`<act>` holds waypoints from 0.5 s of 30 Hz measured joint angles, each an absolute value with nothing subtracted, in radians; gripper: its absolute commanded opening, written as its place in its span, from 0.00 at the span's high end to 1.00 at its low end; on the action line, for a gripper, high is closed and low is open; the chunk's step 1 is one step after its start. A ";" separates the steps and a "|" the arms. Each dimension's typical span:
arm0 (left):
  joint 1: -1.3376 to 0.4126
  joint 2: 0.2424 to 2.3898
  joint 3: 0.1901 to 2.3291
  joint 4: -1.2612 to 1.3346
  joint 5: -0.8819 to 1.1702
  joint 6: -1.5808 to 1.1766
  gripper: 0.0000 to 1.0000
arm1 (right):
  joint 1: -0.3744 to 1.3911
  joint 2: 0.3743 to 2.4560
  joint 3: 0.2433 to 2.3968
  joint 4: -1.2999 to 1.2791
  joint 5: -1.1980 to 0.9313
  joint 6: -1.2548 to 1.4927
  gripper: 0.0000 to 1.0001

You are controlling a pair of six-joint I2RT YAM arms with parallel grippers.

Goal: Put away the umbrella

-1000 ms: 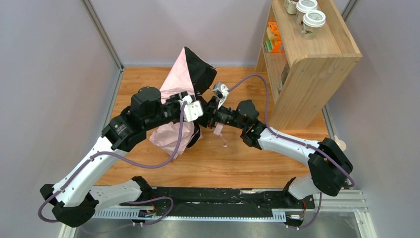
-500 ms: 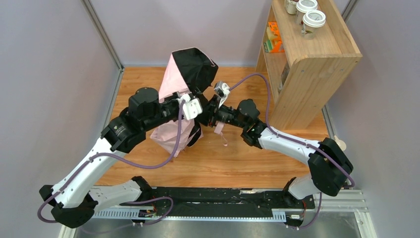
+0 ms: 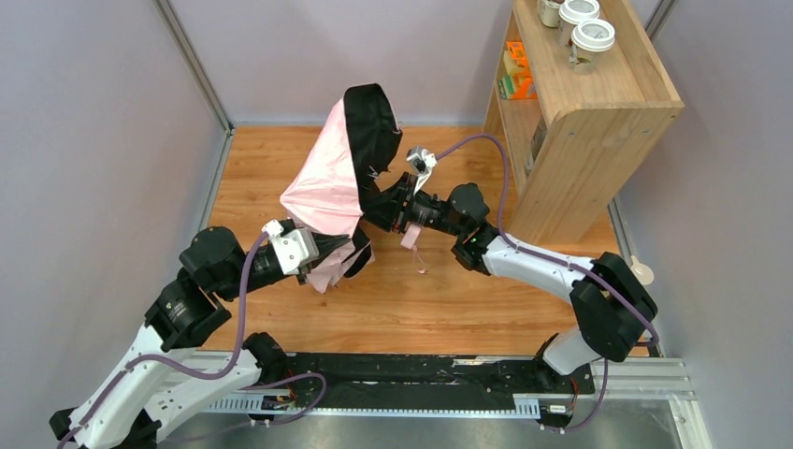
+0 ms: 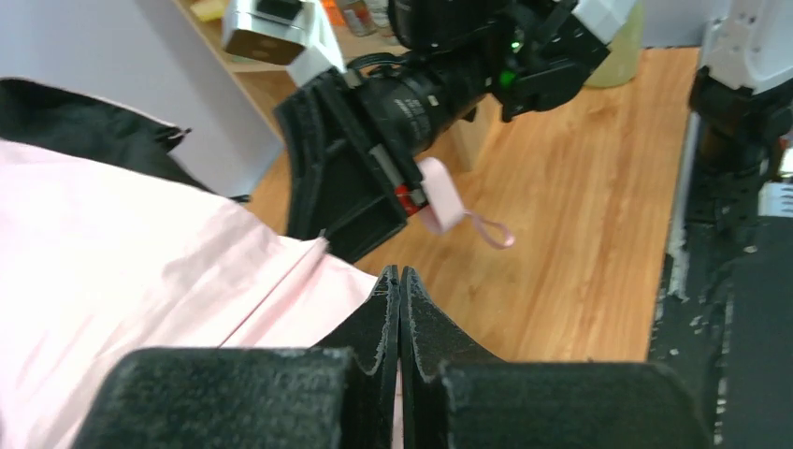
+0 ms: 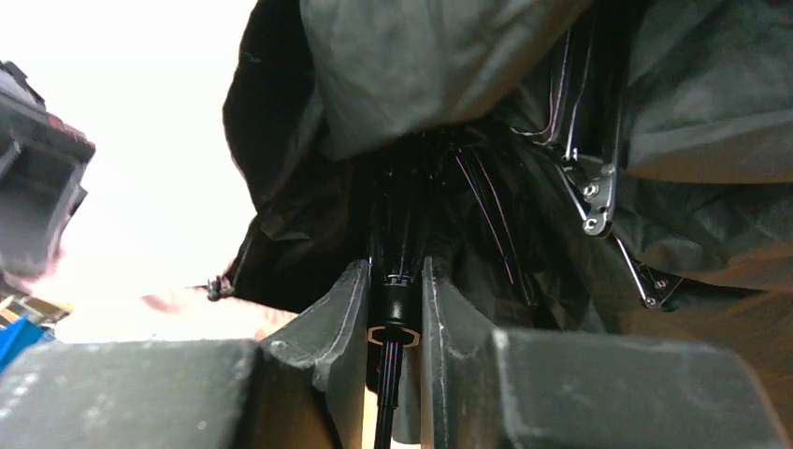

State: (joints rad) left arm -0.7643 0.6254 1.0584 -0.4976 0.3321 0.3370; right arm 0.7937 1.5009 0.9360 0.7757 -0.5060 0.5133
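The umbrella hangs half collapsed above the table's middle, pale pink canopy outside, black lining and thin metal ribs inside. My right gripper is shut on its black shaft, just under the canopy. The pink handle strap dangles below that gripper. My left gripper sits at the canopy's lower edge. Its jaws are pressed together, with nothing between them.
A wooden shelf unit stands at the back right, with lidded cups on top and orange items inside. Grey walls close in the wooden table. A black rail runs along the near edge.
My left gripper has shut and its arm has drawn back toward the near left. The canopy has stayed in about the same place. The right gripper has kept its hold on the shaft.
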 measured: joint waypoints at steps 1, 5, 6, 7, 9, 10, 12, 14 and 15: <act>-0.764 0.616 1.037 -0.480 0.347 0.309 1.00 | 0.790 1.512 0.936 0.789 -0.506 0.536 1.00; -0.763 0.634 0.966 -0.458 0.371 0.225 0.99 | 0.784 1.546 0.936 0.845 -0.514 0.608 1.00; -0.763 0.640 0.962 -0.461 0.369 0.212 0.87 | 0.784 1.550 0.936 0.852 -0.518 0.613 1.00; -0.763 0.648 0.965 -0.466 0.364 0.190 0.74 | 0.784 1.551 0.935 0.853 -0.522 0.613 1.00; -0.763 0.661 0.997 -0.489 0.359 0.150 0.56 | 0.785 1.550 0.934 0.851 -0.527 0.593 1.00; -0.764 0.666 1.022 -0.501 0.356 0.133 0.50 | 0.785 1.549 0.932 0.847 -0.527 0.579 1.00; -0.764 0.680 1.116 -0.525 0.330 0.063 0.30 | 0.784 1.538 0.924 0.822 -0.524 0.541 1.00; -0.764 0.703 1.232 -0.543 0.263 -0.010 0.30 | 0.784 1.515 0.908 0.780 -0.520 0.496 1.00; -0.764 0.720 1.298 -0.557 0.204 -0.060 0.30 | 0.784 1.501 0.902 0.754 -0.515 0.474 1.00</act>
State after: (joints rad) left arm -0.7643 0.7204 1.2984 -0.5568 0.2043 -0.0601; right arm 0.7841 1.5009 0.9020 0.7544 -0.5152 0.4744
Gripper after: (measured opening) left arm 0.696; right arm 0.215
